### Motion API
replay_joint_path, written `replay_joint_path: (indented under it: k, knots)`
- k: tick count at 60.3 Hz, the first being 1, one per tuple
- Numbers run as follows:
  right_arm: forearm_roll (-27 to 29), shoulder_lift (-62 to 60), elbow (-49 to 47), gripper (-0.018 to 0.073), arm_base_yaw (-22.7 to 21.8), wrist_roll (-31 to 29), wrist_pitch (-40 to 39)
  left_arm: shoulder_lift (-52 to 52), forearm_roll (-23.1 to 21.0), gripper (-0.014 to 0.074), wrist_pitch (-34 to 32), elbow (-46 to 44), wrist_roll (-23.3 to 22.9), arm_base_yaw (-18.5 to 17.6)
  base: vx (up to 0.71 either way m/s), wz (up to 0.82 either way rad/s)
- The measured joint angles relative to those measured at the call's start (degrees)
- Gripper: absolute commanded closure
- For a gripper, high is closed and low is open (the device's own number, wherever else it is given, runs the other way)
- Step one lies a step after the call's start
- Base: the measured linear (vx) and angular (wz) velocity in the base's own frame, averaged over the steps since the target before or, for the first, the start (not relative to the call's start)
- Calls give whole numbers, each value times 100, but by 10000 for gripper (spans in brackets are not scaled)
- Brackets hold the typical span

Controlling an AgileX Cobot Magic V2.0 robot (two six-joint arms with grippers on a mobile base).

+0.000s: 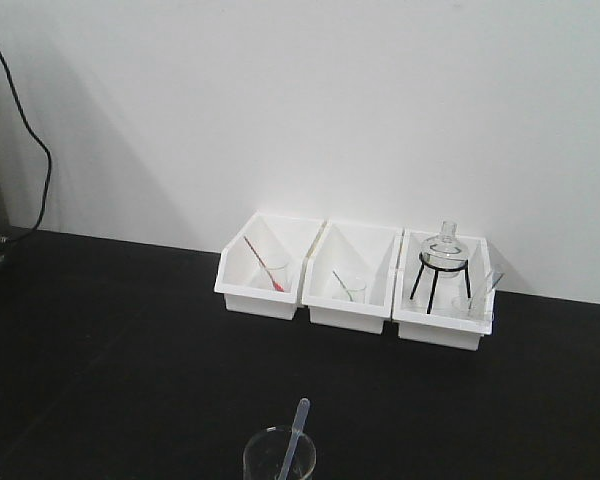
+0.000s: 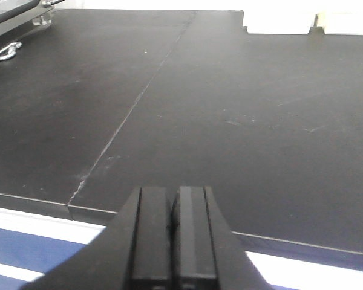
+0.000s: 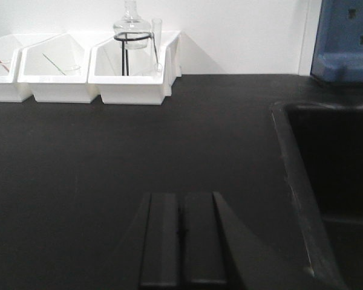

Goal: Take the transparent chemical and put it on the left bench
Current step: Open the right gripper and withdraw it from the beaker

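The transparent chemical (image 1: 297,432), a clear pipette, stands tilted in a small glass beaker (image 1: 278,458) on the black left bench (image 1: 130,340), at the bottom edge of the front view. Neither gripper shows in that view. In the left wrist view my left gripper (image 2: 173,192) is shut and empty above the bench's near edge (image 2: 230,90). In the right wrist view my right gripper (image 3: 181,196) is shut and empty low over the bench (image 3: 109,157). The pipette is out of both wrist views.
Three white bins stand in a row at the wall: the left (image 1: 242,290) holds a red pipette (image 1: 263,265), the middle (image 1: 350,312) a green one (image 1: 342,285), the right (image 1: 440,330) a flask on a tripod (image 1: 444,250) and a clear tube. A sink (image 3: 333,163) lies at right.
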Motion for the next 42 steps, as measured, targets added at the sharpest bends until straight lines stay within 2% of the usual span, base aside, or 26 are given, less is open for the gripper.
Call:
replay_joint_path:
  k: [42]
  knots:
    - [-56, 0, 0, 566, 0, 112, 44, 0, 0, 600, 0, 0, 0, 0, 0, 0]
